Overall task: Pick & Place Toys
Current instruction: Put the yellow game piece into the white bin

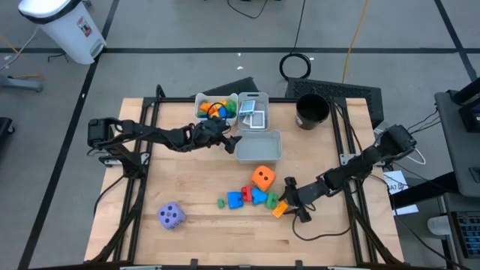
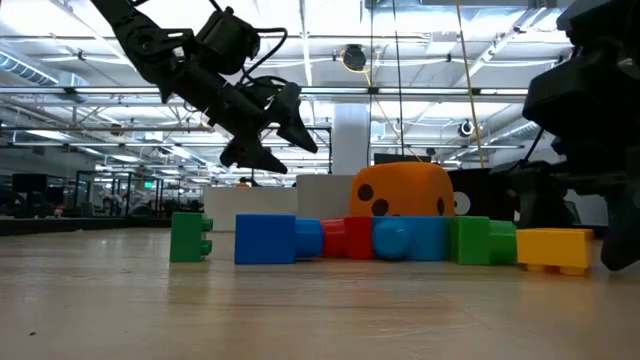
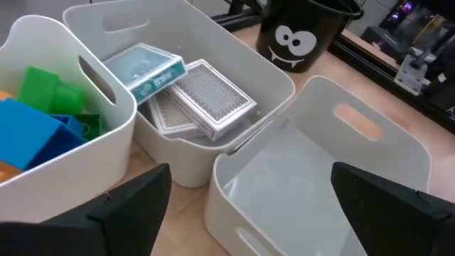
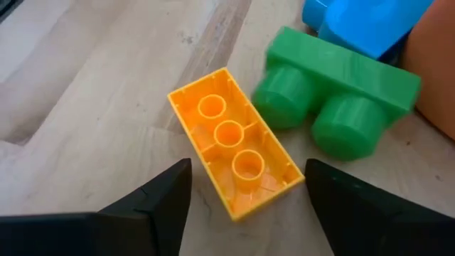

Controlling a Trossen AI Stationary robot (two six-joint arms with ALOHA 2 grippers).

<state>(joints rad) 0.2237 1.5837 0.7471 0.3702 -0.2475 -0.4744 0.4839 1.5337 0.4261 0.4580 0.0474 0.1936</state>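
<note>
The right gripper, fingers spread, stood over the orange block at five o'clock on the table; the left gripper hung released at twelve o'clock.

The table is pale matt wood; the yellow block and bins look like smooth, perhaps slightly glossy, plastic.

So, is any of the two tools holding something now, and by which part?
Nothing is held. The left tool hangs open above the bins. The right tool is open around the orange block, which lies on the table, not gripped.
</note>
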